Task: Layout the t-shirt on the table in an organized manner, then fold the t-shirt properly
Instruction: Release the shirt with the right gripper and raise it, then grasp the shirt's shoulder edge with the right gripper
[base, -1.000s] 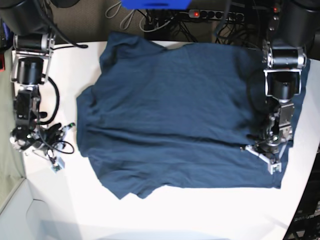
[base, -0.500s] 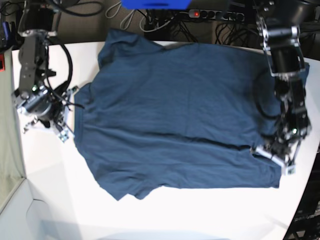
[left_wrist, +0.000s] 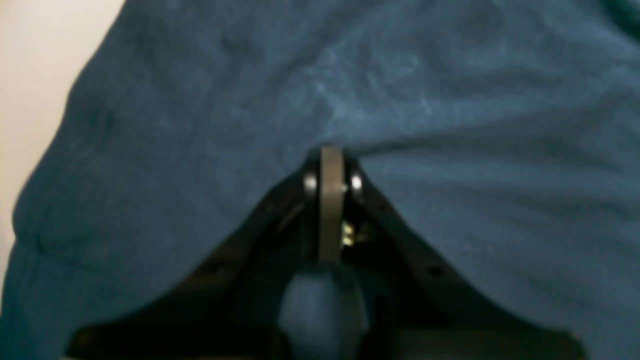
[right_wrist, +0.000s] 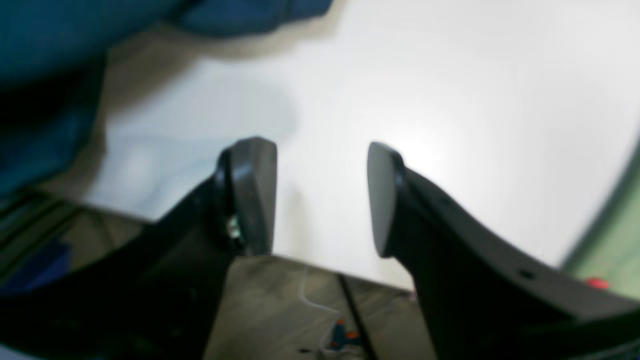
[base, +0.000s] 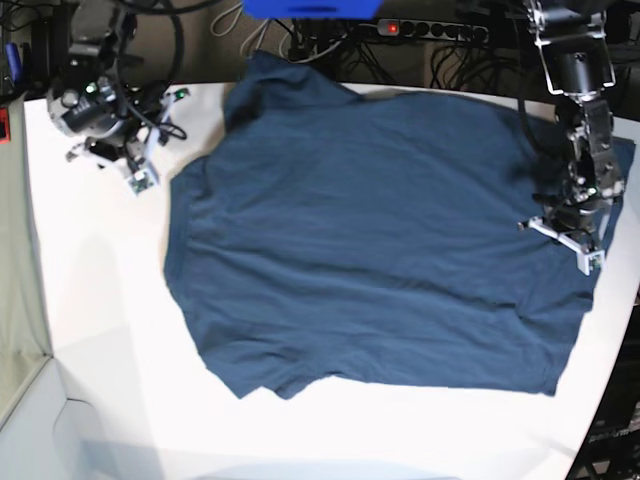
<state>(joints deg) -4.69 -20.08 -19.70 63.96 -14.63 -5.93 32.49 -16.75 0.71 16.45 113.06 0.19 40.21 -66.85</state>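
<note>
Both wrist pictures are blurry. In the right wrist view a bright white glare sits on the table (right_wrist: 450, 100) just past the right gripper (right_wrist: 320, 195), and a soft gray shadow lies left of it. The t-shirt (left_wrist: 450, 225) around the left gripper (left_wrist: 331, 165) looks dim and fuzzy. The base view is bright and sharper.

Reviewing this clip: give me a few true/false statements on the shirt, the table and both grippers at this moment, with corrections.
1. The left gripper is shut on the dark navy-blue cloth t-shirt. True.
2. The right gripper is clamped on a sleeve. False: its jaws stand apart over the bare white matte table, holding nothing.
3. The t-shirt is folded in half. False: it lies spread out in a single layer.
4. In the base view, the right gripper sits off the shirt's edge. True.
</note>
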